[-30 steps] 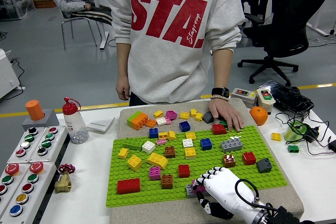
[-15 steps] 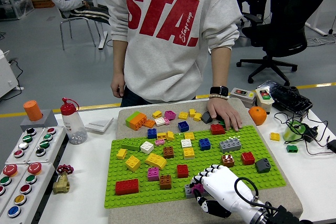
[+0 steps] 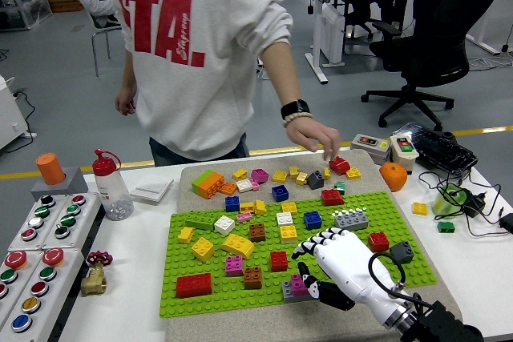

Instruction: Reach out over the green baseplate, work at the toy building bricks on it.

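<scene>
On my feed, largest first. White counter (image 3: 144, 230), carrying a beige mat with the green baseplate (image 3: 240, 286) lying flat at its centre. Person in a grey sweatshirt (image 3: 192, 54) at the far side, one hand (image 3: 317, 135) raised above the mat's far edge, just over a red brick (image 3: 339, 165). Right robot hand (image 3: 325, 266), white, reaching in from the lower right over the baseplate's near right part, fingers spread, gripping nothing I can see, thumb just beside a grey and pink brick stack (image 3: 294, 287). Toy building bricks (image 3: 240, 243) scattered across the baseplate, more loose ones (image 3: 210, 183) on the mat beyond it.
</scene>
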Controlling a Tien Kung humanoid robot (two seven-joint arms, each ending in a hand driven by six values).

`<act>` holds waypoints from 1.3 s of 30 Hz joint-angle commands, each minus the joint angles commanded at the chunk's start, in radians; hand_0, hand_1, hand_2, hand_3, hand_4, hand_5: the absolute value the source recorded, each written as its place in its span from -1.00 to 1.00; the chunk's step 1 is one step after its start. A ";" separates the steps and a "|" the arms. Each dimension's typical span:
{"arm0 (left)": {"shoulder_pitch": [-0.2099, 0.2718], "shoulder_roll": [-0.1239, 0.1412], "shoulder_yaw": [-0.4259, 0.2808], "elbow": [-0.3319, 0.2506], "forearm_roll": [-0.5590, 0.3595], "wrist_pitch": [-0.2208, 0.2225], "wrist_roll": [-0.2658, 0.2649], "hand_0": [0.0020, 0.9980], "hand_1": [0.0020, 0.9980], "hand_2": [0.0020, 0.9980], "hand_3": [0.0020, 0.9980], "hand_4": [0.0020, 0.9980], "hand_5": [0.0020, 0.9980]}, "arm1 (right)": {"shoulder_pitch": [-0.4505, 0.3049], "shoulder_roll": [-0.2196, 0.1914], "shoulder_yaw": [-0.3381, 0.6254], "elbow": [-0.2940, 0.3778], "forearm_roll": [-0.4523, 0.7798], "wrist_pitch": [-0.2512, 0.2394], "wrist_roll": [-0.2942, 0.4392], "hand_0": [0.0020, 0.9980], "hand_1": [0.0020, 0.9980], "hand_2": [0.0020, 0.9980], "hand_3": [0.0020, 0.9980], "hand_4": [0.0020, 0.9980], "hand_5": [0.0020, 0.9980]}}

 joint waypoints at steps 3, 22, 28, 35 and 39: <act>0.000 0.000 0.000 0.000 -0.001 0.001 -0.001 0.33 0.24 0.25 -0.07 -0.25 1.00 | -0.002 -0.003 0.024 -0.003 -0.005 0.012 -0.015 0.35 0.38 0.36 0.39 -0.36 -0.31; -0.010 0.001 0.003 0.001 -0.007 0.003 -0.002 0.33 0.24 0.25 -0.07 -0.25 1.00 | -0.025 -0.016 0.126 0.022 0.013 0.004 -0.030 0.40 0.41 0.41 0.45 -0.37 -0.36; -0.013 0.001 0.005 0.002 -0.010 0.002 -0.002 0.33 0.24 0.25 -0.07 -0.25 1.00 | -0.030 -0.019 0.145 0.027 0.016 0.005 -0.029 0.41 0.41 0.41 0.45 -0.35 -0.41; -0.017 0.001 0.004 0.003 -0.012 0.004 -0.004 0.33 0.23 0.25 -0.07 -0.25 1.00 | -0.034 -0.021 0.179 0.018 0.017 0.013 -0.031 0.42 0.42 0.42 0.45 -0.35 -0.43; -0.018 0.002 0.002 0.003 -0.010 0.005 -0.005 0.33 0.23 0.25 -0.08 -0.26 1.00 | -0.032 -0.019 0.198 0.010 0.015 0.025 -0.037 0.44 0.43 0.44 0.46 -0.35 -0.44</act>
